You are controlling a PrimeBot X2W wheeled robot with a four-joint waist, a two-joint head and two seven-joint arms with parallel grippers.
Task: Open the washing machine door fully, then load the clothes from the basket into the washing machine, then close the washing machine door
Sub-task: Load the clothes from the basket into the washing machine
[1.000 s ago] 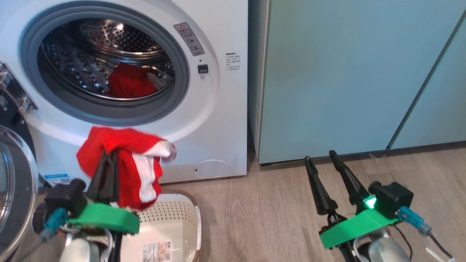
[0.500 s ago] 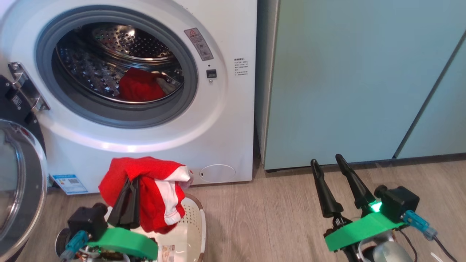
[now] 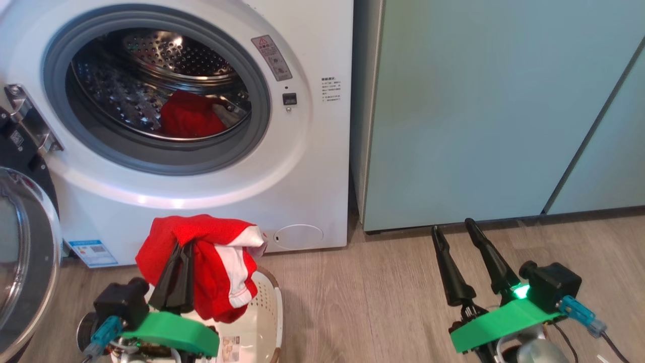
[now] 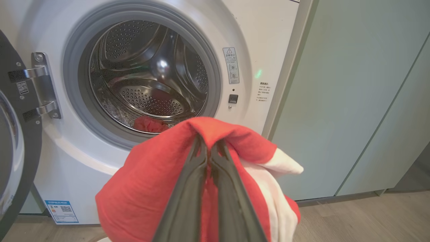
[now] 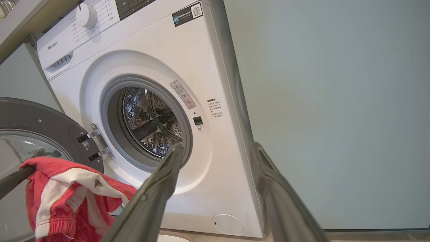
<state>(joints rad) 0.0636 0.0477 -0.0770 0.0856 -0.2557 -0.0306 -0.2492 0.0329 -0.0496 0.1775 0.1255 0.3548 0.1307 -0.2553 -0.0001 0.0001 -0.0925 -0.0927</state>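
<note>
The washing machine (image 5: 215,67) carries the brand "Hisense" (image 5: 53,46) on its control panel (image 5: 100,23), up and left of the drum opening (image 3: 151,85). Just right of that opening is a warning sticker (image 3: 272,58) with a red triangle. Farther right is a print block (image 3: 330,89), possibly Chinese and too small to read. Below-left of the opening is a blue-and-white QR label (image 3: 93,252).

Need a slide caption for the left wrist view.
Left gripper shut on red-and-white clothes, facing the open washing machine with another red garment in its drum.
</note>
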